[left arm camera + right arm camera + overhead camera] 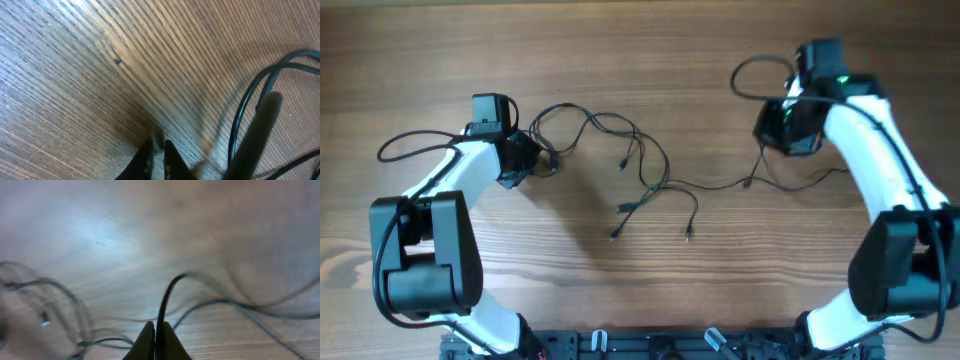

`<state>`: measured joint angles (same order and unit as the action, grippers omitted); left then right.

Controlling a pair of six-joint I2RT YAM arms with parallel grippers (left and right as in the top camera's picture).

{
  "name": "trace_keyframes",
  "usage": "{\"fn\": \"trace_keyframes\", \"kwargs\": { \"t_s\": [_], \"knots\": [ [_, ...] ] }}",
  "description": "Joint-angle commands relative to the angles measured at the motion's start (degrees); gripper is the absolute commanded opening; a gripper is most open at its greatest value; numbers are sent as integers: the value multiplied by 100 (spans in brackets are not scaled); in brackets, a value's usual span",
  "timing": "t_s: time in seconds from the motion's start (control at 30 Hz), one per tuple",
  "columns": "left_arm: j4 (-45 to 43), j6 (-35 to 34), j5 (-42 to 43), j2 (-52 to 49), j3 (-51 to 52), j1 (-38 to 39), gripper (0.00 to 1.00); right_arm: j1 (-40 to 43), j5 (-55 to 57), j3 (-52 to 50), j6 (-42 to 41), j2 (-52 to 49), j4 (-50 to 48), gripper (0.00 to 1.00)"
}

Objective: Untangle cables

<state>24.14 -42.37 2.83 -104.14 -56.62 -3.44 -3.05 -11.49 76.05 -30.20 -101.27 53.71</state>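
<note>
Left gripper (532,162): we see it low over the table (440,60) at the left end of the cables (640,165). In the left wrist view its fingertips (169,152) are all but closed, with nothing visible in the slim gap, and a cord curves just to their right.
Lie of the cables: the loose loops stretch left to right across the table. That long axis runs from one gripper to the other.
Crossing: we judge that the tightest overlap sits about midway, no nearer either arm.
Right gripper (772,135): it sits at the right end. In the right wrist view the fingertips (149,336) are pressed together, and a thin black cord rises from between them, so it looks pinched.
Coming move: we judge it turns on drawing the two ends apart along that axis.
</note>
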Motion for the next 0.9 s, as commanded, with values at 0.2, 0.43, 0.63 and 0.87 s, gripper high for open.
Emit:
{"fn": "trace_keyframes", "kwargs": {
  "t_s": [0.2,0.43,0.63,0.87],
  "knots": [
    [105,-33,203,-431,304,76,15,-568,7,-1856,-1132,-44,-1578,100],
    [111,-33,205,-431,304,76,17,-905,933,-2481,-1196,-52,-2564,61],
    [118,-33,208,-431,304,79,17,-1008,1012,-2817,-660,-39,-3659,4],
    [258,-31,203,-433,315,76,13,647,1338,415,1456,1596,-2605,4]
  ]
}}
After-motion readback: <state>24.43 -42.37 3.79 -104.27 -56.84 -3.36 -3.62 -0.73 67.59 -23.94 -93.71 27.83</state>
